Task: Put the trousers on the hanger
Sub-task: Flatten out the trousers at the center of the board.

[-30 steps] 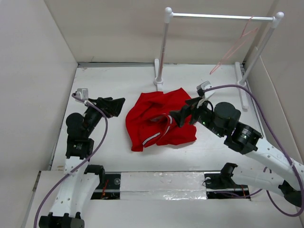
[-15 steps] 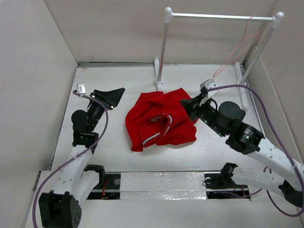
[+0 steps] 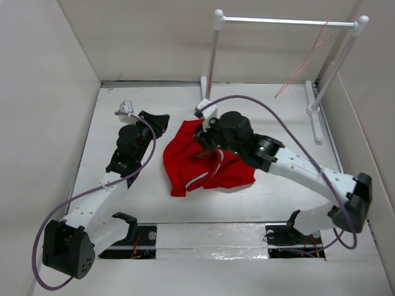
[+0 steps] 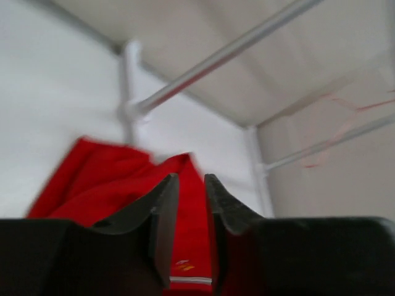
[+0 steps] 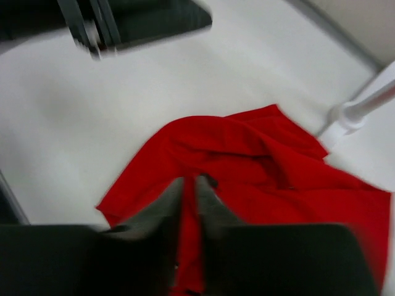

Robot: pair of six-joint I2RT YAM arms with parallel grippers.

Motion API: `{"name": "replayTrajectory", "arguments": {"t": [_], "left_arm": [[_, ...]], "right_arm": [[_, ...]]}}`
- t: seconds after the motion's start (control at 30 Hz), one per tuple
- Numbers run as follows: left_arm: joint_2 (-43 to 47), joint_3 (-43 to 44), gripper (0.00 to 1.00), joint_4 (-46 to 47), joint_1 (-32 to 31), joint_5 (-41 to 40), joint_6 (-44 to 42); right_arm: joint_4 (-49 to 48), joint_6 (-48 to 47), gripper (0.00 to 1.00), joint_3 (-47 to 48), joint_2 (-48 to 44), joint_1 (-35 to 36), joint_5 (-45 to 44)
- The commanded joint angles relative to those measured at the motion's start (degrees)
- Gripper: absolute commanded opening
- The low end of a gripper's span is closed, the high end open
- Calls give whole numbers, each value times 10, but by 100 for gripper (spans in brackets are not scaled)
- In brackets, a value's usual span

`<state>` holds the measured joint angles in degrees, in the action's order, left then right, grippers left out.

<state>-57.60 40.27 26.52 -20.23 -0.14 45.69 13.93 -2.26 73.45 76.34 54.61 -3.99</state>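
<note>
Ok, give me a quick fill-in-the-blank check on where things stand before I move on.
1. The trousers lie crumpled on the ____.
2. The hanger hangs from the rack's silver ____.
3. The right gripper is above the trousers' ____ edge, toward the rack.
4. The left gripper is on the ____ side of the trousers in the top view.

Missing words: table; bar; far; left

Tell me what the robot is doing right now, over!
Left gripper and right gripper nearly shut, holding nothing, only the right one above the trousers. Trousers crumpled on the table. Hanger hooked on the rack bar, untouched. Nothing in the way.
</note>
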Motion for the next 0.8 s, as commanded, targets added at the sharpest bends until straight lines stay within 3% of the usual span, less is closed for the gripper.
{"name": "replayTrajectory", "arguments": {"t": [0.0,0.1,0.17,0.27,0.4,0.53,0.77], "left_arm": [[28,-88,26,-118,1,-86,-14],[68,-137,41,-153,1,-105,-10],[86,-156,51,-164,1,-111,-11],[74,-172,55,-192,1,-104,-10],[34,-212,59,-150,30,-59,-11],[-28,-217,60,-95,35,29,-26],[-88,-212,58,-40,35,80,-40]], "right_arm": [[13,-35,37,64,71,9,18],[12,-45,62,97,149,9,8],[5,-49,67,107,199,4,3],[28,-51,67,147,252,-3,11],[56,-49,65,175,318,-3,-15],[50,-42,65,152,328,-8,-36],[65,-29,61,113,323,-13,-70]]}}
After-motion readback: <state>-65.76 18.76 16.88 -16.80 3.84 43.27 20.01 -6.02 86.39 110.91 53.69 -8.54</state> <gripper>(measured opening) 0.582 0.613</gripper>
